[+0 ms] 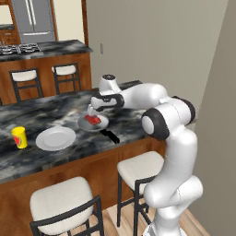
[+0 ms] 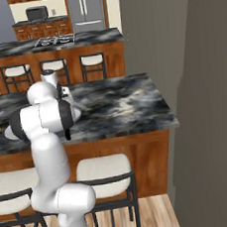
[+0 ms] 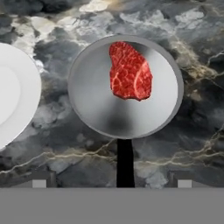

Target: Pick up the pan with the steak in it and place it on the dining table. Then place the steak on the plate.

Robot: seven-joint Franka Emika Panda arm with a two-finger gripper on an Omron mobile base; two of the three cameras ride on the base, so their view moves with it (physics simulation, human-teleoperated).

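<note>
The grey pan (image 1: 100, 124) rests on the dark marbled dining table (image 1: 46, 115), its black handle (image 1: 109, 136) pointing toward the near edge. The red steak (image 1: 93, 120) lies inside it. Seen from the hand, the pan (image 3: 96, 100) sits centred with the steak (image 3: 130, 76) in its upper right part and the handle (image 3: 125, 162) running down between the fingertips (image 3: 39, 183). My gripper (image 1: 93, 111) hovers just above the pan, open and holding nothing. The white plate (image 1: 56, 138) lies left of the pan, apart from it, and its rim (image 3: 13, 92) shows at the left edge.
A yellow cup (image 1: 19, 137) stands left of the plate. White-cushioned stools (image 1: 138, 168) line the table's near side. Behind is a second counter with a stove (image 1: 18, 48) and more stools (image 2: 92, 60). A grey wall (image 2: 204, 100) closes the right.
</note>
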